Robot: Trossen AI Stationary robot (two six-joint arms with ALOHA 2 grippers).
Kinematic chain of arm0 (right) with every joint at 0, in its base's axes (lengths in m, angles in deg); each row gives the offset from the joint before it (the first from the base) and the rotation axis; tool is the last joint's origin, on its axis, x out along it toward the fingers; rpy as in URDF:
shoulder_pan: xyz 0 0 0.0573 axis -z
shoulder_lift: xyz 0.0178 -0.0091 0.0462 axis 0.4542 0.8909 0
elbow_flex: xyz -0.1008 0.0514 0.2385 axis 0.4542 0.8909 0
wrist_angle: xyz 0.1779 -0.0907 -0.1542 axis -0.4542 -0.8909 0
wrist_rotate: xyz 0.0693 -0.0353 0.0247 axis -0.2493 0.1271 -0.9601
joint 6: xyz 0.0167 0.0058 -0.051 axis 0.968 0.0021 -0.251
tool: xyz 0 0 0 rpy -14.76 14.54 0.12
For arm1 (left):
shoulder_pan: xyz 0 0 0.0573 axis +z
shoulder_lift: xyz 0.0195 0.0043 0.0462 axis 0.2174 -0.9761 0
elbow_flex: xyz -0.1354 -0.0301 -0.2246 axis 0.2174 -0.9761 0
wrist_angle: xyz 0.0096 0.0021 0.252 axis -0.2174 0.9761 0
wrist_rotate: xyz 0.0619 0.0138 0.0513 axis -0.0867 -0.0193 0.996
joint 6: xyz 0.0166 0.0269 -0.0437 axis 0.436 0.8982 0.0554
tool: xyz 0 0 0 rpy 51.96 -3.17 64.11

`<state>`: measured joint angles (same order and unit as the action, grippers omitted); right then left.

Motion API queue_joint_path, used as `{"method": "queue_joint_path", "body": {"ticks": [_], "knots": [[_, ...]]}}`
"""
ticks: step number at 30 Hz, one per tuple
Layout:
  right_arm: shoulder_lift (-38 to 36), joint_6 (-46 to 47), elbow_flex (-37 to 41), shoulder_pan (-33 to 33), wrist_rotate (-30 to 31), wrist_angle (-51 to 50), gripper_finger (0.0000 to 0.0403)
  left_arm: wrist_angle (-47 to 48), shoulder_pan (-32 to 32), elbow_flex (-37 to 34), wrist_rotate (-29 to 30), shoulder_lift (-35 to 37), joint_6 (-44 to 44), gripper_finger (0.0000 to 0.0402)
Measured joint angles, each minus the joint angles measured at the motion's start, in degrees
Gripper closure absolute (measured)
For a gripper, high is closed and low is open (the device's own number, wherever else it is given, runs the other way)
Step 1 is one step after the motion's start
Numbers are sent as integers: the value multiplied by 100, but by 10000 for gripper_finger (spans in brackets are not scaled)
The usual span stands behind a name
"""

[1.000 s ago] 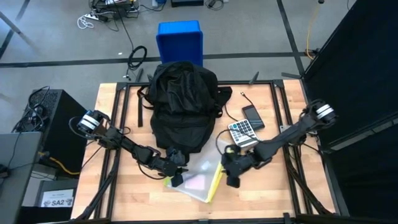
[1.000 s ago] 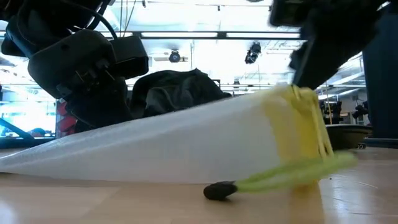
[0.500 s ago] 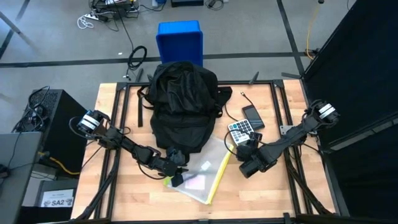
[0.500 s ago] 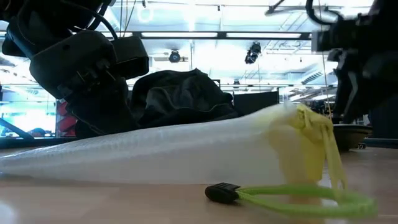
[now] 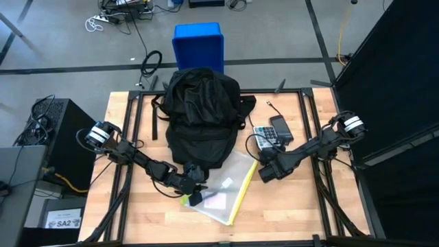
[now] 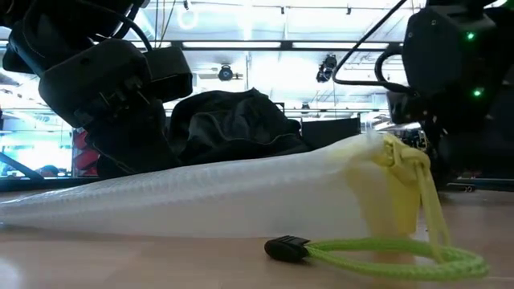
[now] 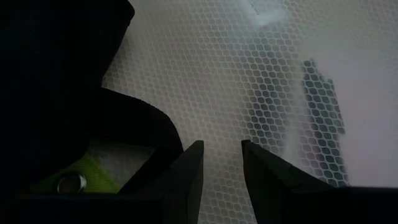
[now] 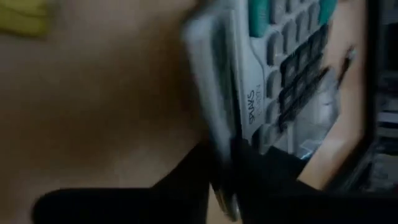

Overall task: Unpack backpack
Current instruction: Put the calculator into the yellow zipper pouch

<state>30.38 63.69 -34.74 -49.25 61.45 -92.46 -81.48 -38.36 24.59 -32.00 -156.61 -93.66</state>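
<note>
- While the backpack (image 5: 200, 113) is lying at the far middle of the table (image 5: 309, 213), its long axis is running away from both tools.
- The left tool (image 5: 195, 197) is over the mesh pouch (image 5: 226, 194) just in front of the backpack, jaws narrowly parted and empty.
- The right tool (image 5: 264, 168) is closing on the calculator's (image 5: 264, 137) near edge, beside the phone (image 5: 280, 128).
- The left tool is sitting nearer the backpack.
</note>
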Motion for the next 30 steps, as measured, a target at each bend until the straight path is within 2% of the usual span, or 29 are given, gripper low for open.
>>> {"method": "queue_joint_path", "body": {"ticks": [7,12,18,24,30], "knots": [[15,685,-535,-621,-126,-616,397,7,0,0,1,0,9,314],[15,1026,-1198,-1496,-262,-951,400,10,2,0,6,0,29,315],[320,1038,-2072,-2533,-748,-1224,401,-2,4,0,7,0,72,315],[1318,928,-3265,-3284,-1158,-1808,402,0,7,0,5,0,11,314],[2767,282,-4747,-3370,-1273,-3090,402,-8,17,0,4,0,-39,314]]}}
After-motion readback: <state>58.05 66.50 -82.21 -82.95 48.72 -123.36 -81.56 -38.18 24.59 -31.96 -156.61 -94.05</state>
